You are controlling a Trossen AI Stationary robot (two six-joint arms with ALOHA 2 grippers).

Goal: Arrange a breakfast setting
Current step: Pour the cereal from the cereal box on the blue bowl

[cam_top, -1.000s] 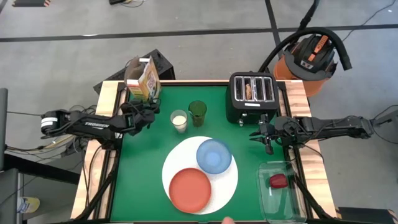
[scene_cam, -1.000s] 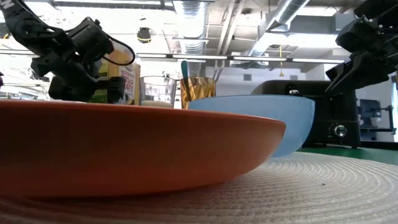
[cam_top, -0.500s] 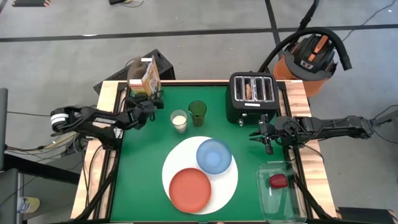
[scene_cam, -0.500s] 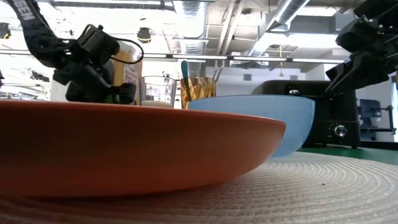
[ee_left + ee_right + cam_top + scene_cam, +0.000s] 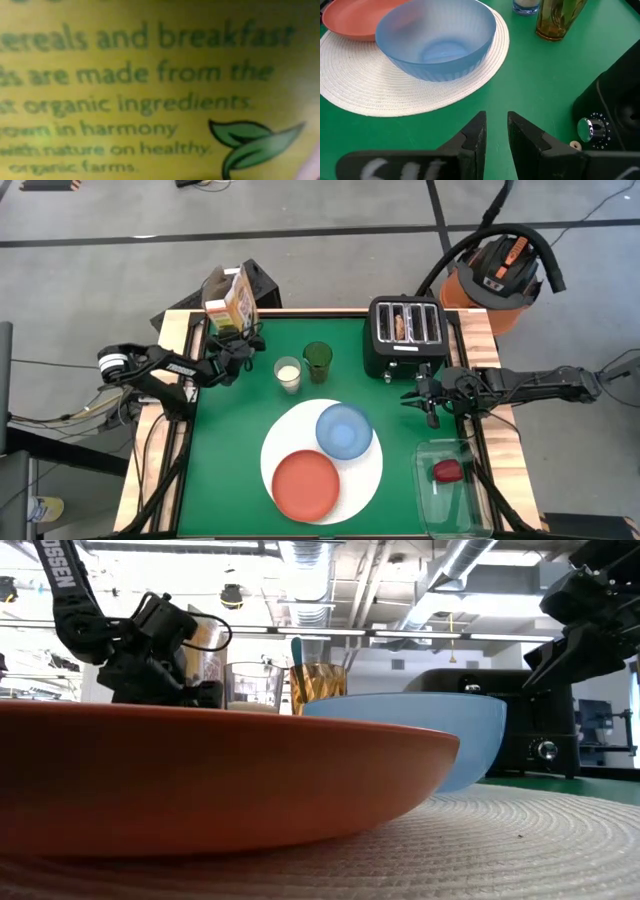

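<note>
**Breakfast setting sits at the near middle of the tabletop, both end effectors clear of it**

The large white plate (image 5: 368, 470), woven like a mat in the right wrist view, lies on the green tabletop (image 5: 230, 460) toward its six o'clock edge. On it rest the orange-red plate (image 5: 306, 486) at about seven o'clock and the light-blue bowl (image 5: 344, 430) at about one o'clock, touching rim to rim.

The right end effector (image 5: 431, 418) hangs over the tabletop at roughly three o'clock from the bowl, well apart from it and just in front of the black toaster (image 5: 404, 337). Its fingers (image 5: 472, 137) stand close together with a narrow gap, holding nothing.

The left end effector (image 5: 240, 345) is at about ten o'clock from the white plate, well apart, pressed up to the cereal box (image 5: 231, 302) at the far left corner. Its jaws stand wide; whether they grip the box cannot be told. A glass of milk (image 5: 288, 374) and an amber glass (image 5: 317, 360) stand between it and the plates.
</note>
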